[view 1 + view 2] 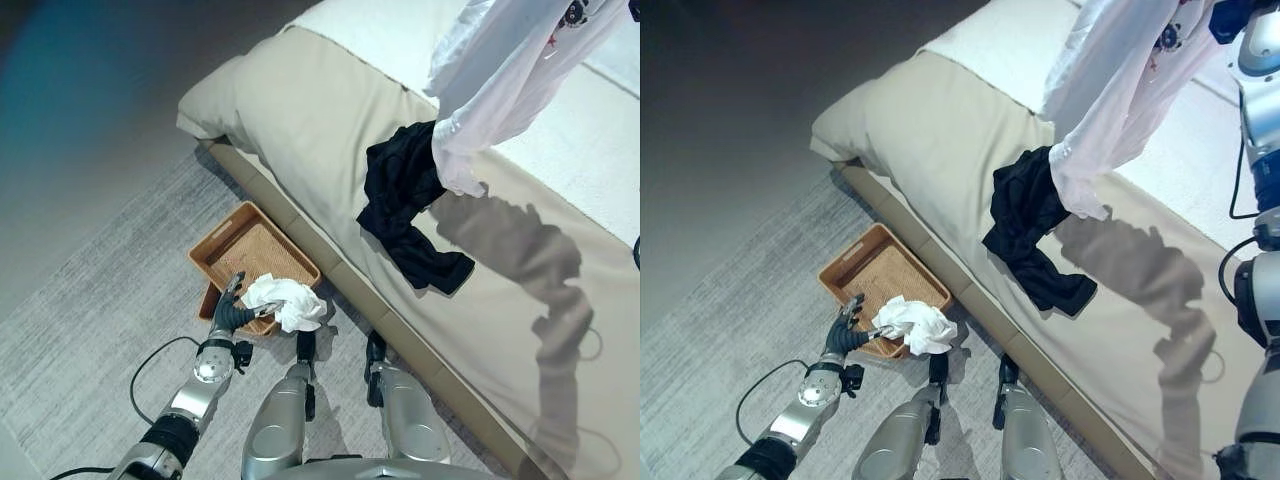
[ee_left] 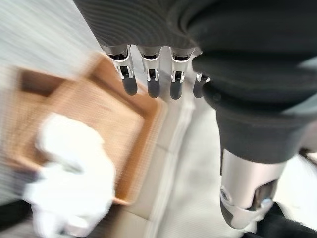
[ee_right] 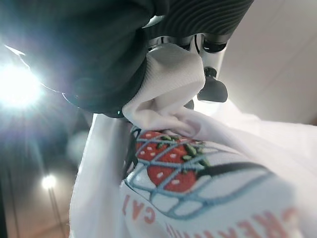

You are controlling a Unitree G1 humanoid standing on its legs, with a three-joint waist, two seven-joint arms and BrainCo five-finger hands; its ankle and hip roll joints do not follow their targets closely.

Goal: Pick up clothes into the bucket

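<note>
While my right hand (image 3: 198, 74) pinches the white shirt (image 1: 510, 70) high over the bed (image 1: 300, 110), my left hand (image 1: 232, 312) hovers open-fingered by the basket (image 1: 225, 240), so next I'd bring that hand up to grip the shirt too.

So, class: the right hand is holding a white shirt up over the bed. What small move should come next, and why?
Probably raise the left hand from the wicker basket on the floor to grip the shirt too. The right hand is shut on the white shirt, which hangs above the bed, far from the basket beside the left hand.
</note>
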